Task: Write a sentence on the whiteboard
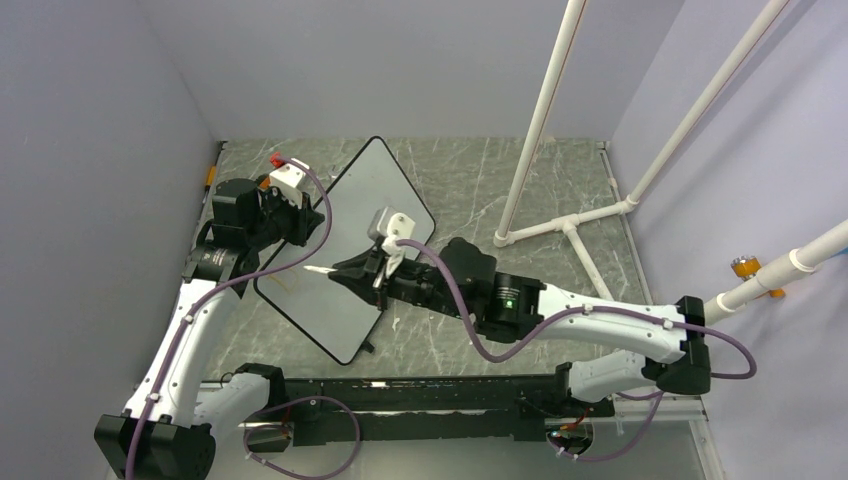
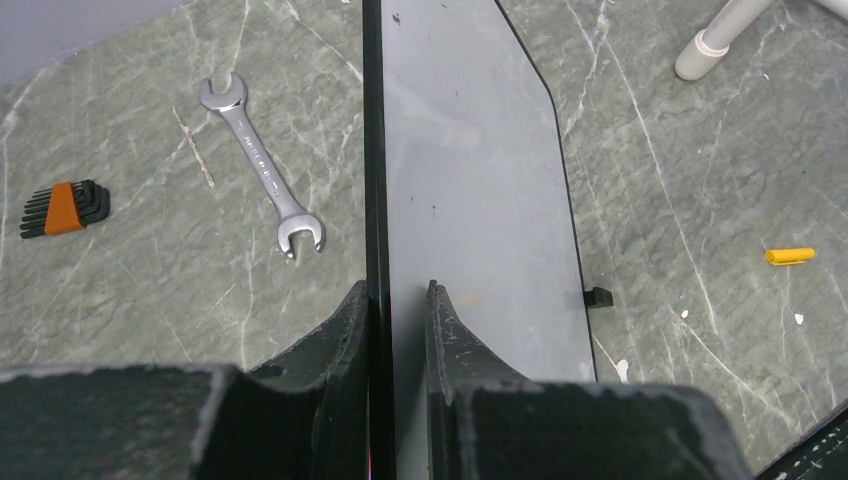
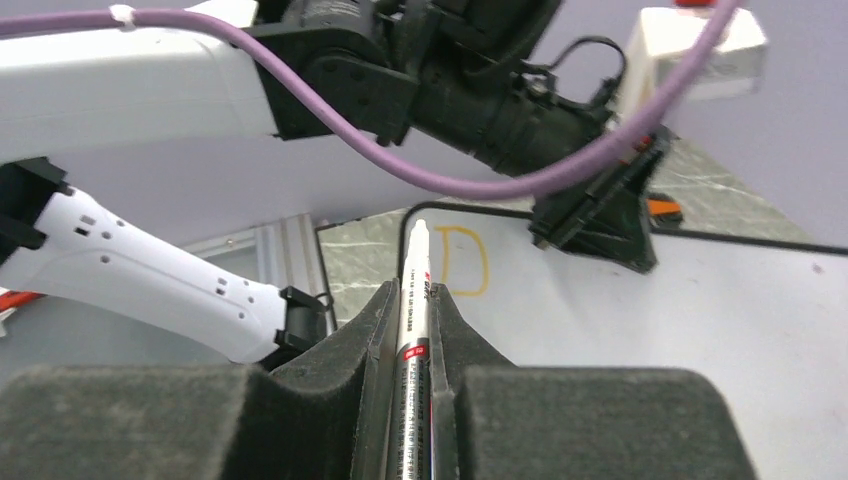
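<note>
Glossy whiteboard [image 2: 470,150]; wrench [image 2: 260,165] seemingly metal.

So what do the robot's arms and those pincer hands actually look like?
The left arm and right arm mix white shells with black joints, and a purple cable loops along each. A small white box sits on each wrist. A green light glows on the right arm. The left gripper and right gripper each have two black, wedge-shaped, matte fingers.

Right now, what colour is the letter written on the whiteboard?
Orange-yellow: the letter D on the whiteboard shows best in the right wrist view.
</note>
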